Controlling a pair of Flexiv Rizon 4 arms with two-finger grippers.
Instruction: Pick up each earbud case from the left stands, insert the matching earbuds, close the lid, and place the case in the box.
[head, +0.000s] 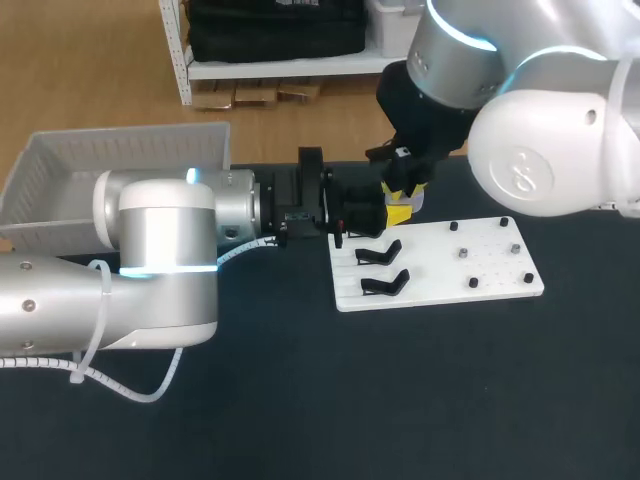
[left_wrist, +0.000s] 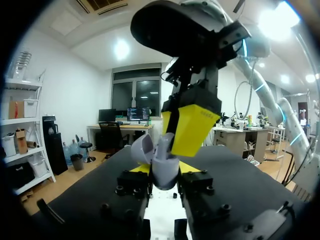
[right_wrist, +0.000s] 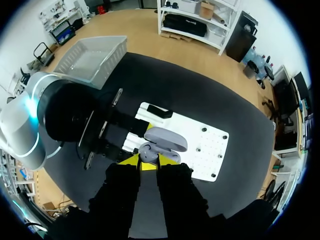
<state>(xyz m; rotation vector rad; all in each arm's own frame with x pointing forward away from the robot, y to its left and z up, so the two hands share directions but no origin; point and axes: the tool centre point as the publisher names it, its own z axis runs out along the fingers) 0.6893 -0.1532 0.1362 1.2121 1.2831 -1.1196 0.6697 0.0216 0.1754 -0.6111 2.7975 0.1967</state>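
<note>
Grey earbud case (left_wrist: 164, 175) tight within left gripper (left_wrist: 165, 169); right gripper (right_wrist: 149, 161) just above it, state unclear.

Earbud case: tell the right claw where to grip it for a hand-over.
Take the earbud case by its rounded lower body, not the open lid, which would probably swing. Bring the right claw down from above, across the faces that the left claw leaves free; it clamps the body from two sides.

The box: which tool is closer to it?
Left. The left tool holds the grey case over the white board's edge nearest the box; the right tool hangs above that case, slightly farther from the box.
</note>
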